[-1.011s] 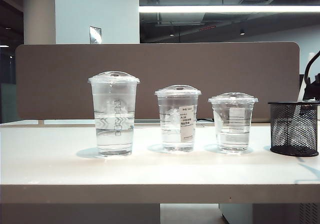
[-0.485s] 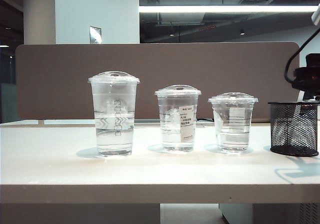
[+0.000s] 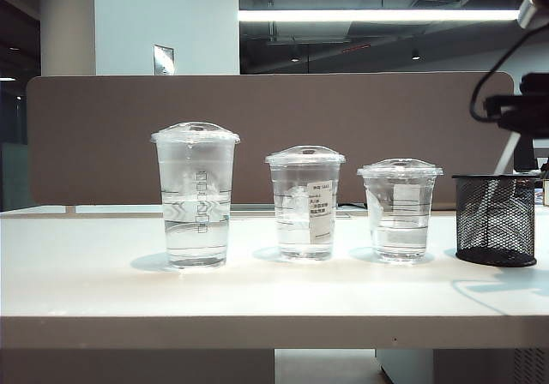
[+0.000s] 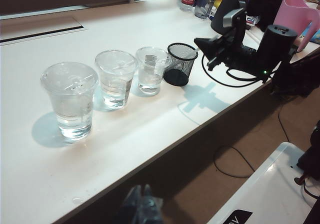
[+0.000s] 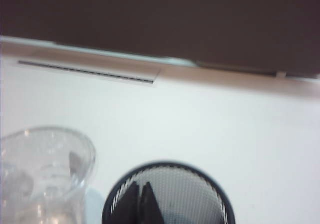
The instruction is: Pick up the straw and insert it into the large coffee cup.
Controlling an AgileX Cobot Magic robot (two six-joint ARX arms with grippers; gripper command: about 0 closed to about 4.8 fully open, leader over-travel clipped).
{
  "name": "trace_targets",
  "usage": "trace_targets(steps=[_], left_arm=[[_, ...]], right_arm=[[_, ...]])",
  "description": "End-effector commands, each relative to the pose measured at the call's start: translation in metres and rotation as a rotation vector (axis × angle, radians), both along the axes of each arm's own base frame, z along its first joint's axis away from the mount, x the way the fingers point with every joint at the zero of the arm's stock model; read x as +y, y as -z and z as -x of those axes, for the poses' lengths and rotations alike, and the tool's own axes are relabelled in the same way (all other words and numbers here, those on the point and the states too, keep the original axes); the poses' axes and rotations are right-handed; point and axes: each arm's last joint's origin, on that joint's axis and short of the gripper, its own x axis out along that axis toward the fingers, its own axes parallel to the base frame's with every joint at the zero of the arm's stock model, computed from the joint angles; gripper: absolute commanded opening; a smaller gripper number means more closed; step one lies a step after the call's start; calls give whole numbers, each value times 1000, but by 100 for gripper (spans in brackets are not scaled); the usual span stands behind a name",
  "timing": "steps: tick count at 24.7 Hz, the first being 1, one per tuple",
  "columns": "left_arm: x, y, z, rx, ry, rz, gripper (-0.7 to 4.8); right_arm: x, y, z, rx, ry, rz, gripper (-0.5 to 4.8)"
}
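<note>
The large coffee cup (image 3: 196, 197) is the tallest, leftmost cup of a row of three on the white table (image 3: 257, 294), with a domed lid and water inside; it also shows in the left wrist view (image 4: 70, 103). The straw slants up out of the black mesh holder to my right gripper. My right gripper (image 5: 141, 185) is shut, its dark tips above the mouth of the black mesh holder (image 5: 195, 194), with nothing visible between them. In the exterior view the right arm (image 3: 525, 110) hangs above that holder (image 3: 495, 219) at the far right. My left gripper (image 4: 141, 188) hangs shut and blurred below the table's front edge.
A medium cup with a white label (image 3: 304, 202) and the shortest cup (image 3: 400, 208) stand between the large cup and the mesh holder. The shortest cup (image 5: 42, 176) sits close beside the holder. A brown partition (image 3: 274, 135) backs the table.
My right arm has swung in over the mesh holder and brought its gripper to the straw, and the gripper has gone from open to shut. The holder has shifted slightly left. The left arm stayed still.
</note>
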Motion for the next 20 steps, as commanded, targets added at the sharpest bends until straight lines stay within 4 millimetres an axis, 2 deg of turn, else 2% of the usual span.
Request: trace_targets(steps=[1,6,11,12,13,14,17,20], left_arm=[[0,-2,0,-16,3,4,-2],[0,-2,0,-16,3,4,-2],[0,-2,0,-16,3,4,-2],[0,-2,0,-16,3,4,-2],[0,-2,0,-16,3,4,-2],[0,-2,0,-16,3,4,-2],[0,-2,0,-16,3,5,-2],[0,-2,0,-16,3,4,-2]], right_arm=[[1,-16,-8,-70,2,-7,8],[2,-48,-20,-141,-10,-14,8],[4,-96,-24,-128,-25,-13,8],[5,-118,-22,-125,-61,-11,8],[6,-128,-20,-124,-94,-11,8],[8,-153,-17,-114,-170,-9,8],[11,-189,-13,-63,-256,-13,8],[25,-225,-8,-27,-313,-14,8]])
